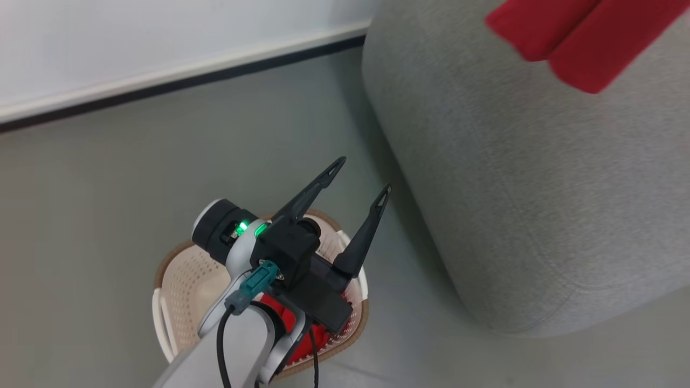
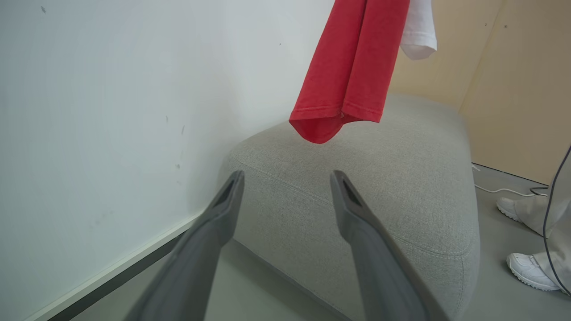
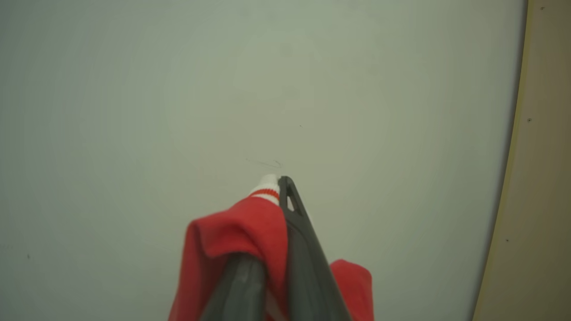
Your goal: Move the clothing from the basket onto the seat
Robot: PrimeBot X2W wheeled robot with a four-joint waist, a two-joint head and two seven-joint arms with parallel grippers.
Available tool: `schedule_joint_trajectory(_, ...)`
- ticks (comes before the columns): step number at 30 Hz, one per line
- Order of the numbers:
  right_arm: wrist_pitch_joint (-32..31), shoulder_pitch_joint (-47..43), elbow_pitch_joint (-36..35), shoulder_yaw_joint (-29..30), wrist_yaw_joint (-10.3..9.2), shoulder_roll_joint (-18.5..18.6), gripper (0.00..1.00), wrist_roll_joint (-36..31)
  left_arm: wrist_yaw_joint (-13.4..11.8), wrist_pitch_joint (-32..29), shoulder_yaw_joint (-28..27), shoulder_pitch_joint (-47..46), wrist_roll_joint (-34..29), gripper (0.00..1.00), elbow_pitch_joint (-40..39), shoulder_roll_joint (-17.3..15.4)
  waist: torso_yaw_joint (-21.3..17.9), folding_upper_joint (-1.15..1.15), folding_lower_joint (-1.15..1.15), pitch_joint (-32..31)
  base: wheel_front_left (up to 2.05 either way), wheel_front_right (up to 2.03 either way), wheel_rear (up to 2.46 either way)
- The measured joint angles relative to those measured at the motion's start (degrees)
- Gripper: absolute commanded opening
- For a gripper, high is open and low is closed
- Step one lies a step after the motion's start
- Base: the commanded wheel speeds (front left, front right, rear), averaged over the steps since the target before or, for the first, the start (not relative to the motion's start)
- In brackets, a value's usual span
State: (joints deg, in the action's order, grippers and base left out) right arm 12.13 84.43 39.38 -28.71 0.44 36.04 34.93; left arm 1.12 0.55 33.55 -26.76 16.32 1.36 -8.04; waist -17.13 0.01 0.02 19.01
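Counting from here, I see 2 red garments, 1 basket (image 1: 183, 280) and 1 seat (image 1: 512, 188). The hanging garment (image 2: 352, 67) dangles over the seat, a white part showing beside the red. The right gripper (image 3: 280, 180) has its jaws pressed together, pinching this garment at its white-and-red trim. The other garment (image 1: 280, 315) lies in the basket, which stands on the grey floor (image 1: 135, 178) just beside the seat's rounded corner. The left gripper (image 1: 365, 174) hovers over the basket, jaws spread, holding nothing. Behind the seat runs a white wall (image 1: 135, 37) with dark skirting, beige panels (image 2: 513, 89) adjoin it, and 2 white shoes (image 2: 531, 269) of a person stand near the seat.
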Motion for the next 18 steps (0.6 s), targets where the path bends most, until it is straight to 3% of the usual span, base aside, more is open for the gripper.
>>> schedule_joint_trajectory(9,-0.4,3.1,4.8,0.8,-1.02,1.5,0.00,-0.7,0.5,-0.5,-0.6,-2.8,-0.6,1.00,-0.9,-0.7,4.2,0.00,0.00,6.3,0.00,0.00,0.00)
schedule_joint_trajectory(18,0.6,4.2,9.7,-0.6,-2.21,-1.4,0.00,-2.6,0.5,-1.1,-1.4,-3.6,-1.9,1.00,-1.1,-2.1,6.1,0.01,0.00,10.8,0.00,0.00,0.00)
